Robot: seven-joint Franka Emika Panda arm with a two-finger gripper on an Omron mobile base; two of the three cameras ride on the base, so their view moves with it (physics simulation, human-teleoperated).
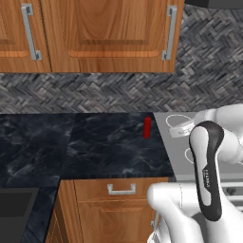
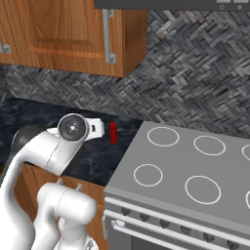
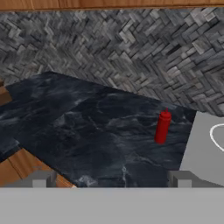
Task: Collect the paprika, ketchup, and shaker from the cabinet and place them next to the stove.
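Observation:
The ketchup [image 1: 147, 127], a slim red squeeze bottle, stands upright on the dark marble counter [image 1: 104, 147] close to the left edge of the stove [image 1: 176, 147]. The same ketchup [image 2: 113, 132] stands just left of the stove [image 2: 176, 166] near the back wall. In the hand view my gripper [image 3: 111, 181] is open with nothing between its fingers. It looks down the counter at the ketchup [image 3: 162, 127], well short of it, beside the grey stove [image 3: 201, 144]. The paprika and the shaker are out of view.
Closed wood-door cupboards [image 1: 109, 33] with metal handles hang above the counter. A drawer [image 1: 121, 190] sits under the counter's front edge and a dark sink [image 1: 14, 204] lies at the lower left. A herringbone tiled wall [image 2: 195, 73] backs everything.

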